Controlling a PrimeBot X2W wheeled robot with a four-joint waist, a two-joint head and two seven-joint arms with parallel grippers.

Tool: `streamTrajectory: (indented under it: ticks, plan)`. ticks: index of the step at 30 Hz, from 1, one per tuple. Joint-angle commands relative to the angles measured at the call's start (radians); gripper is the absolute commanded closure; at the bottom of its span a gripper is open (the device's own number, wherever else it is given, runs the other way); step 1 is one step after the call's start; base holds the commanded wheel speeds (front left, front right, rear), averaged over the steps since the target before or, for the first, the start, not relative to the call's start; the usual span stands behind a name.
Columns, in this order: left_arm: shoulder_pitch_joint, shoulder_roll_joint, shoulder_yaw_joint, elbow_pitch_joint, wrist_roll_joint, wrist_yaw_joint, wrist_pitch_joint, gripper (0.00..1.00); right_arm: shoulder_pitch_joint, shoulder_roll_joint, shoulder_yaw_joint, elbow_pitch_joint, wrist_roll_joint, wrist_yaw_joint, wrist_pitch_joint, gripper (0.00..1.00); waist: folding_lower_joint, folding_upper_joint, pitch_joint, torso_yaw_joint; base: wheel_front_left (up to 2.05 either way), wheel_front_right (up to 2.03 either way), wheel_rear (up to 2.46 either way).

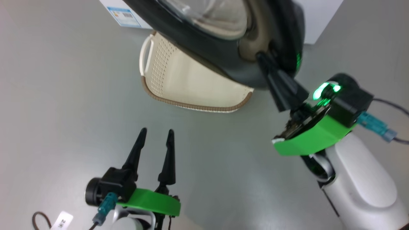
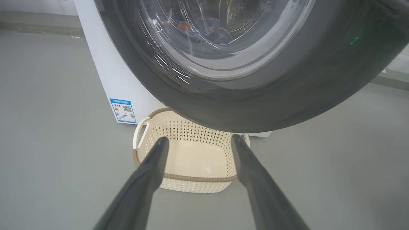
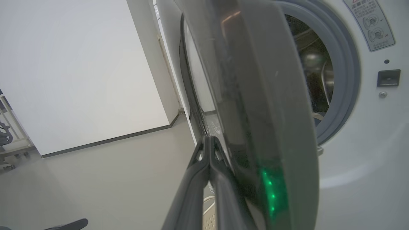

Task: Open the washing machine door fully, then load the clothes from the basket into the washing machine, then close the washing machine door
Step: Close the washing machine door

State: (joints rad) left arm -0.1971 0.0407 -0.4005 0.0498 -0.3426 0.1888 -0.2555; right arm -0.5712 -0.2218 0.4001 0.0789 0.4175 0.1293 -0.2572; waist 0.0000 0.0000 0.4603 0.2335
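Observation:
The washing machine door [image 1: 223, 48] stands partly open, swung out over the basket [image 1: 191, 83]. My right gripper [image 1: 260, 57] is shut, and its fingers [image 3: 209, 140] lie against the door's glossy outer face near the free edge [image 3: 265, 111]. Beyond that edge are the grey gasket [image 3: 345, 80] and steel drum [image 3: 313, 73] of the washing machine [image 3: 367, 143]. My left gripper [image 1: 156, 132] hangs open over the floor, short of the basket [image 2: 191, 159], whose inside looks bare. Through the door glass, blue clothes [image 2: 198, 28] with orange marks lie in the drum.
The washer's white front carries a blue label [image 2: 123, 110] low at its left. Grey floor lies all around the basket. A white wall [image 3: 80, 64] runs to the left of the machine in the right wrist view. A cable [image 1: 393, 108] trails from my right wrist.

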Motion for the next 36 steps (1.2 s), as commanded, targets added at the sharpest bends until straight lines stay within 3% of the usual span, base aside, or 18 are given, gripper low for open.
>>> streamTrajectory:
  ticks: [1, 20, 36]
  plan:
    - [-0.019, 0.009, 0.02, -0.031, -0.006, 0.008, -0.006, 0.0, -0.013, 0.011, 0.005, -0.031, 0.014, 0.001, -0.005, 1.0, 0.0, 0.0, 0.033, -0.012, 0.0, 0.0, 0.0]
    - [-0.083, 0.009, -0.061, -0.122, 0.006, 0.066, -0.006, 0.0, -0.188, -0.051, -0.047, -0.067, 0.031, 0.001, -0.005, 1.0, 0.0, 0.0, 0.172, -0.021, 0.0, 0.0, 0.0]
    - [-0.095, 0.009, -0.144, -0.14, -0.018, 0.091, -0.006, 0.0, -0.361, -0.124, -0.102, -0.031, 0.03, 0.001, -0.005, 1.0, 0.0, 0.0, 0.226, 0.033, 0.0, 0.0, 0.0]
